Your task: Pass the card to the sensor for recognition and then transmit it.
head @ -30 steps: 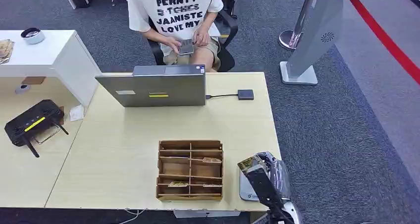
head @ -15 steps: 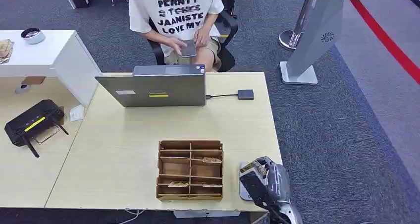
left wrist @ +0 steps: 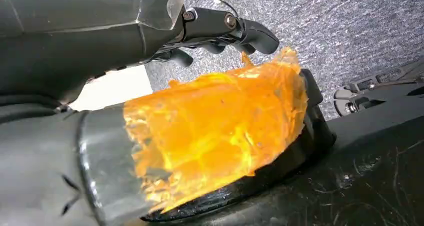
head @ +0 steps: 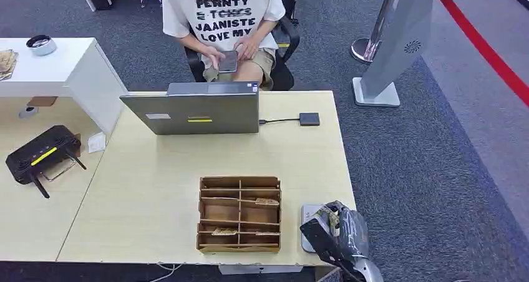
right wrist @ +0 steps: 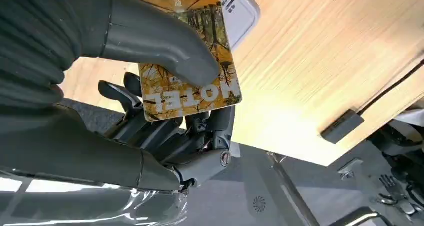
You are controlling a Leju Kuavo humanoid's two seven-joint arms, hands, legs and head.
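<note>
Lower right of head view, right hand (head: pixel 334 232) pinches card (right wrist: pixel 187 71) flat, thumb on top, over sensor (head: pixel 309 223) at desk (head: pixel 156 188) edge, prob. for reading. Left hand (left wrist: pixel 220 31): fingers curled, holds nothing.

Right hand (right wrist: pixel 165 111) pinches autumn-forest printed card lettered HOTEL (right wrist: pixel 192 81): thick grey thumb (right wrist: pixel 155 38) pressed on card face, dark fingers (right wrist: pixel 165 131) curled behind it. Card held over white rounded-corner flat sensor pad (right wrist: pixel 240 8), overlapping it in frame; contact unclear. Pad lies on light wood-grain tabletop (right wrist: pixel 325 51). Small dark rectangular adapter (right wrist: pixel 342 126) with black cable (right wrist: pixel 395 88) sits near table edge.
</note>
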